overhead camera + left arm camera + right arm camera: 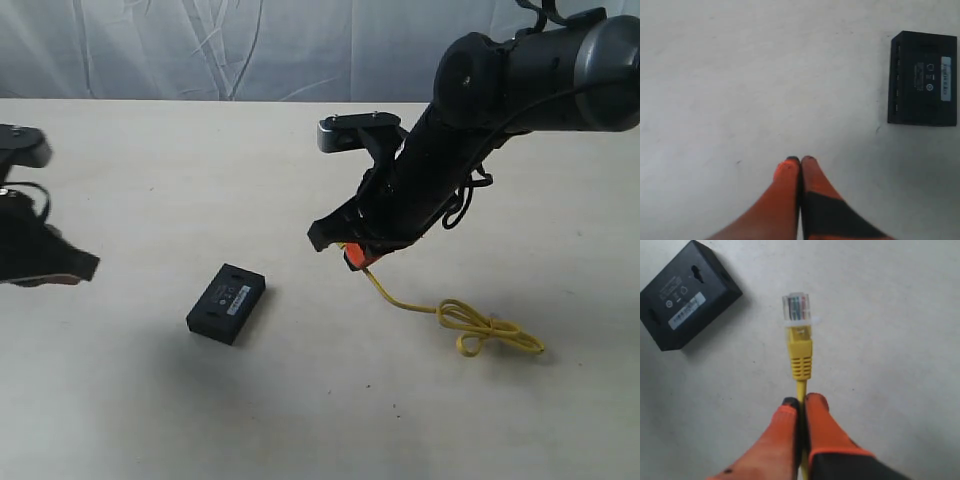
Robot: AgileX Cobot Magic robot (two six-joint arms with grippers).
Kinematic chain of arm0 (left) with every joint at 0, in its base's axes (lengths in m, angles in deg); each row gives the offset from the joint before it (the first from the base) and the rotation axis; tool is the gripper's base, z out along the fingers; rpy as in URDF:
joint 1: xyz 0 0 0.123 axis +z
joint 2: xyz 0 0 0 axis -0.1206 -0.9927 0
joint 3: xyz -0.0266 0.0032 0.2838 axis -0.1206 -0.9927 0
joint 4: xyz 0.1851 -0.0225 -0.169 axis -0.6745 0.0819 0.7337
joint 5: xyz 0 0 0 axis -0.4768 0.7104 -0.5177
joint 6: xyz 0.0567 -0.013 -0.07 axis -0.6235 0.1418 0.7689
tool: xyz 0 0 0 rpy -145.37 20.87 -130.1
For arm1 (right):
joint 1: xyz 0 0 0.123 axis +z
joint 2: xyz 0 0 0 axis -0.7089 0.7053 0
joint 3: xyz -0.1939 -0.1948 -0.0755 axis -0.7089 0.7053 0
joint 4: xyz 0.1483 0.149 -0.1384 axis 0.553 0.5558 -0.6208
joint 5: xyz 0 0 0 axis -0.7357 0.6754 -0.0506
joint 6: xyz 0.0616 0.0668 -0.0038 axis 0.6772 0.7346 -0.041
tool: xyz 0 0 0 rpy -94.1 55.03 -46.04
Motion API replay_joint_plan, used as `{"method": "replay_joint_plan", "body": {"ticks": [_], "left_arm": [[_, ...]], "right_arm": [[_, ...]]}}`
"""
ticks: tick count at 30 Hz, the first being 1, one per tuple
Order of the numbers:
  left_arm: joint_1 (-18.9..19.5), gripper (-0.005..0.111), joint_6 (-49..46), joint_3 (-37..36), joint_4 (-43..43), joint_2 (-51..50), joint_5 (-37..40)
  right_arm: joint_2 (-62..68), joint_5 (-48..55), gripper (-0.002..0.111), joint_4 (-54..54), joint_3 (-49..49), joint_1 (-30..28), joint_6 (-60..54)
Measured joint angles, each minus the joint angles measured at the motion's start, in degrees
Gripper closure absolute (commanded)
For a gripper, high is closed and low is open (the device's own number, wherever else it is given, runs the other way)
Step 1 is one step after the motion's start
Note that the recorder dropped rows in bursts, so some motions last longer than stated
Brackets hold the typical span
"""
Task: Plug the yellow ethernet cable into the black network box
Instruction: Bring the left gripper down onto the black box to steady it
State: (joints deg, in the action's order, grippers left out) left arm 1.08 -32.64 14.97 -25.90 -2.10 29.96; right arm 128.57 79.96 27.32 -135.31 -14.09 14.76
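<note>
The black network box [226,302] lies flat on the pale table, left of centre; it also shows in the left wrist view [923,78] and the right wrist view [686,294], with a pale label strip on top. My right gripper [801,401] is shut on the yellow ethernet cable [800,357] just behind its boot, and the clear plug [796,307] sticks out ahead, held above the table to the right of the box. The rest of the cable trails down to a looped bundle [485,330] on the table. My left gripper [800,160] is shut and empty, at the table's left edge [50,262].
A pale cloth backdrop [200,45] hangs behind the table. The right arm [480,130] reaches in from the upper right, over the table's middle. Bare tabletop [300,420] lies in front of the box.
</note>
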Motion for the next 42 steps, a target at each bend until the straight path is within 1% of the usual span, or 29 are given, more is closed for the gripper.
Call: {"method": "replay_joint_plan", "body": {"ticks": [4,8,11,14,18,22,25,30,36,37,38,40,42], "left_arm": [[-5.0,0.107,-3.1,7.7,2.6,-13.1,1.8],[-9.9,0.107,-3.8,12.0,3.0,-21.0,2.0],[-12.4,0.107,-3.9,13.3,3.5,-24.6,1.4],[-13.8,0.107,-3.9,13.6,3.4,-27.1,0.6],[-15.5,0.107,-4.0,13.8,4.1,-28.0,1.2],[-17.5,0.107,-4.2,13.8,7.0,-28.0,3.5],[-18.4,0.107,-4.3,13.8,8.8,-28.0,4.8],[-18.5,0.107,-4.4,13.9,9.7,-27.6,5.7],[-18.0,0.107,-4.2,16.3,8.6,-20.3,8.6],[-18.0,0.107,-4.2,16.8,7.7,-18.8,8.1],[-17.9,0.107,-4.2,17.9,6.2,-16.9,5.8],[-17.3,0.107,-4.2,18.8,6.0,-16.8,3.5],[-16.5,0.107,-4.2,19.2,6.0,-18.5,2.9]], "right_arm": [[0.0,0.0,0.109,0.0,0.0,0.0,0.0],[0.0,0.0,0.109,0.0,0.0,0.0,0.0],[0.0,0.0,0.109,0.0,0.0,0.0,0.0],[0.0,0.0,0.109,0.0,0.0,0.0,0.0],[0.0,0.0,0.109,-0.2,0.0,0.0,0.0],[0.0,-0.3,0.109,-0.5,0.0,0.0,0.0],[0.0,-0.4,0.109,-0.6,0.0,0.0,0.0],[0.0,-0.4,0.109,-3.3,0.0,0.0,0.6],[0.0,1.1,0.109,-9.1,0.0,-1.1,3.4],[0.0,1.6,0.109,-9.7,0.1,-1.3,3.5],[0.0,1.9,0.109,-10.4,0.6,-1.3,3.7],[0.0,1.8,0.109,-11.1,2.0,-0.9,3.5],[0.0,1.3,0.109,-11.2,4.1,0.5,2.2]]}}
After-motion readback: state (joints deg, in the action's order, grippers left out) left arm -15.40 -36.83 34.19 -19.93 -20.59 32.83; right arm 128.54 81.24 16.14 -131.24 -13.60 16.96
